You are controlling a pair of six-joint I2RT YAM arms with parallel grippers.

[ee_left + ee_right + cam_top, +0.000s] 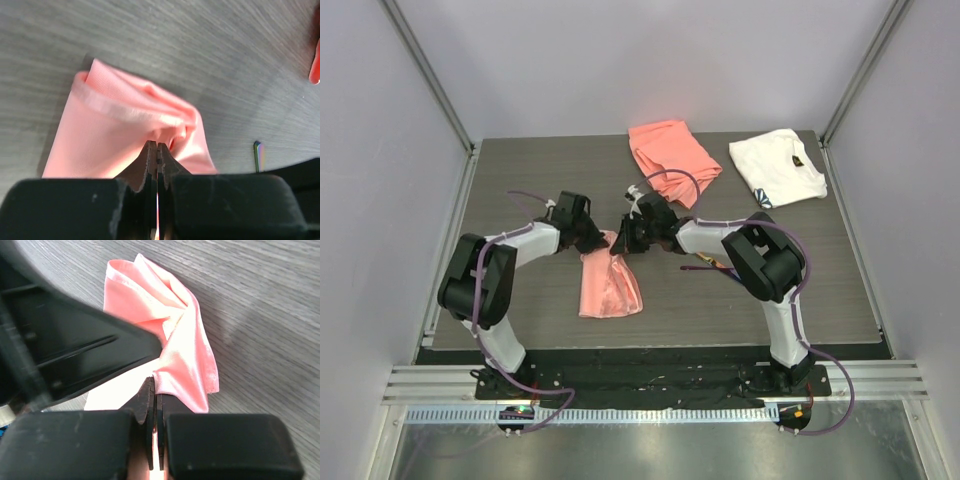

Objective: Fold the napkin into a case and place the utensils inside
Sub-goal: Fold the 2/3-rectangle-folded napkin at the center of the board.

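The glossy pale-pink napkin (610, 288) lies loosely folded in the middle of the table, its far end lifted and bunched. My left gripper (604, 240) and right gripper (623, 241) meet tip to tip at that far end. In the left wrist view the gripper (157, 145) is shut, with the napkin (115, 135) gathered into its tips. In the right wrist view the gripper (159, 385) is shut on a napkin (185, 365) fold, and the left gripper's black body crosses the upper left. The utensils (706, 266) lie beside the right arm, partly hidden; one tip (257, 152) shows in the left wrist view.
A thicker coral-orange cloth (672, 155) lies at the back centre, and a white cloth with a dark mark (778, 167) at the back right. The dark wood-grain table (840, 290) ends at metal rails on both sides.
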